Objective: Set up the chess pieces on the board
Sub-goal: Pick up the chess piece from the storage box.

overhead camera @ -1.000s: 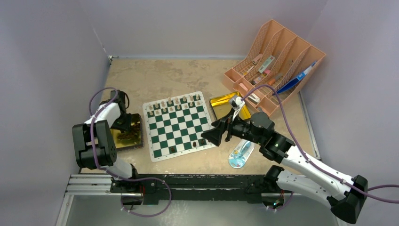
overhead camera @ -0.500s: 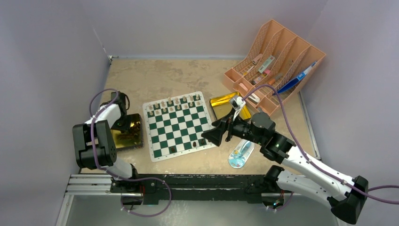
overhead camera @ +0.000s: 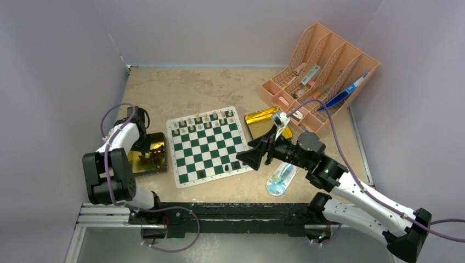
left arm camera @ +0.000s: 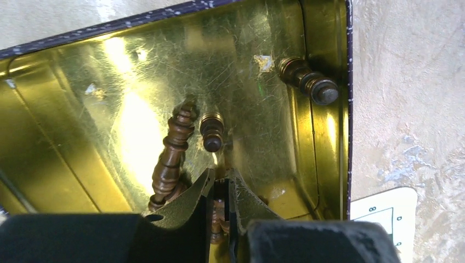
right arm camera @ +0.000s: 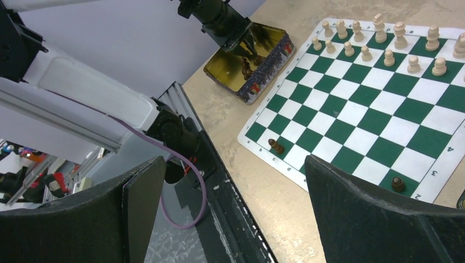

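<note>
The green-and-white board [overhead camera: 205, 147] lies mid-table, with cream chess pieces [overhead camera: 203, 121] in its two far rows. Dark pieces [overhead camera: 202, 173] stand near its front edge, two showing in the right wrist view [right arm camera: 276, 146]. My left gripper [left arm camera: 222, 174] reaches down into the gold tin [left arm camera: 323, 137] left of the board. It is shut on a small dark brown piece [left arm camera: 219, 211]. More dark pieces lie in the tin, among them a long one [left arm camera: 173, 153], a short one [left arm camera: 211, 131] and one by the wall [left arm camera: 307, 82]. My right gripper [right arm camera: 234, 164] hangs open and empty over the board's near right corner.
A second gold tin [overhead camera: 263, 121] sits right of the board. Behind it stands an orange rack [overhead camera: 321, 71] holding pens and small items. A pale blue oval object [overhead camera: 281, 178] lies under the right arm. Walls close in left, right and back.
The left gripper's jaws have closed on a dark piece inside the tin. The right arm has shifted slightly to the right, its jaws still wide.
</note>
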